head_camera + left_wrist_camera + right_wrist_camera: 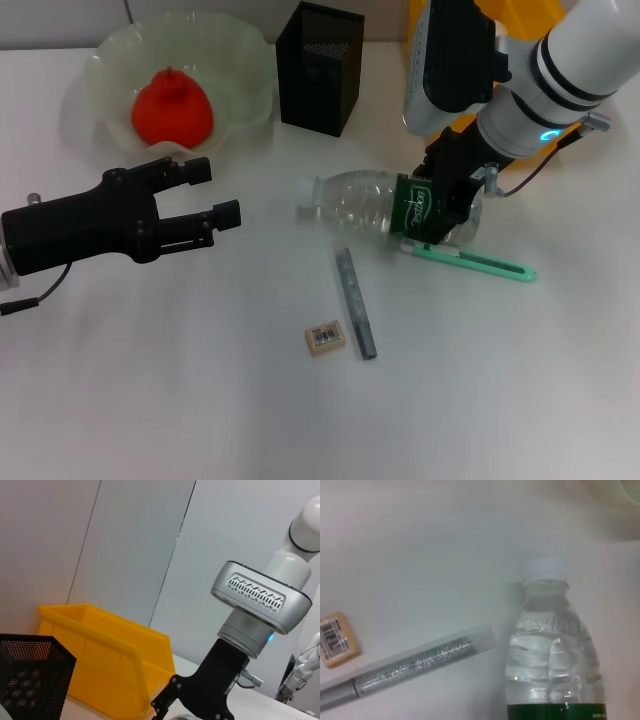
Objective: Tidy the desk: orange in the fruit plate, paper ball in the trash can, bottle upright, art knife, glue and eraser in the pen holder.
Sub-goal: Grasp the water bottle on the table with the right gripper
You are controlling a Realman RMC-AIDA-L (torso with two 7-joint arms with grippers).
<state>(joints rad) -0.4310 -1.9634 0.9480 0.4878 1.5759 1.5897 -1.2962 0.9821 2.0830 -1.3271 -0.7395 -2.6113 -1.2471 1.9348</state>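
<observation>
Left wrist view: yellow bin [107, 662] at 8 o'clock, against a grey wall [125, 545]. Black mesh holder [32, 677] at the 8 o'clock corner, in front of the bin. Other arm [260, 605] at 4 o'clock, its black gripper [197, 700] pointing down at 6 o'clock.

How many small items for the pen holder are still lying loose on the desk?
3: the eraser nearest the robot, the silver glue stick beside it, and the green art knife partly under the lying bottle, where the right tool is. None visible in the pen holder.
</observation>
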